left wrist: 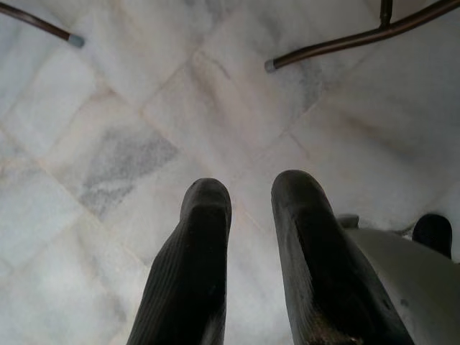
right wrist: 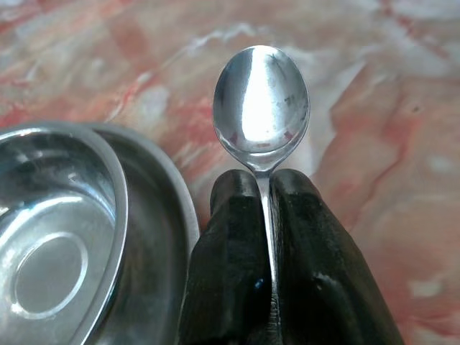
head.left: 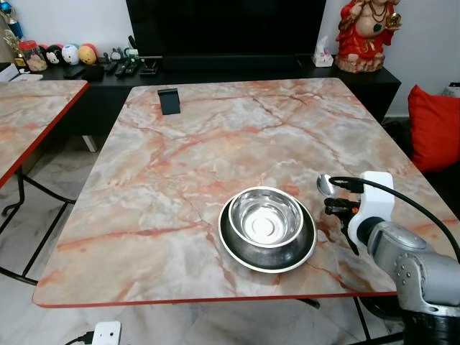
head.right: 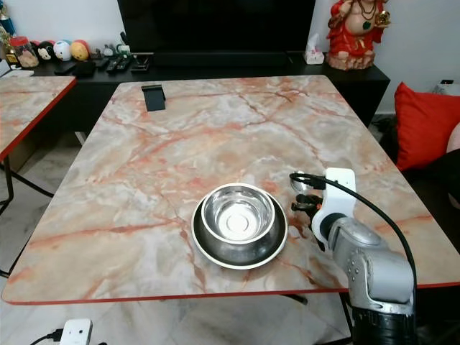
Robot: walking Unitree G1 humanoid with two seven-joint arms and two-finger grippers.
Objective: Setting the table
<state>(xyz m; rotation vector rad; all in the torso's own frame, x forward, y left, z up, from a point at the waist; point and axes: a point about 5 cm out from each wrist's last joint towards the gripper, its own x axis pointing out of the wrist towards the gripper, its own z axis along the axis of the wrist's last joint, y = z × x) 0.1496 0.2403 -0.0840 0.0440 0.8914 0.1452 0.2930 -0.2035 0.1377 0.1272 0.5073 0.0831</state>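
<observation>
Marble-patterned table [head.left: 215, 136] carries, near its front edge, a steel plate [head.left: 241, 253] with a steel bowl [head.left: 265, 217] sitting in it, empty. Just right of the plate, the right gripper [right wrist: 264, 188] pinches a spoon [right wrist: 261, 100] by its neck, bowl protruding beyond the fingertips. The left gripper [left wrist: 248, 198] hangs over floor tiles, fingers slightly parted.

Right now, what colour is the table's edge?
Red, a thin band around the marble-patterned table. The left eye view shows it best.
</observation>
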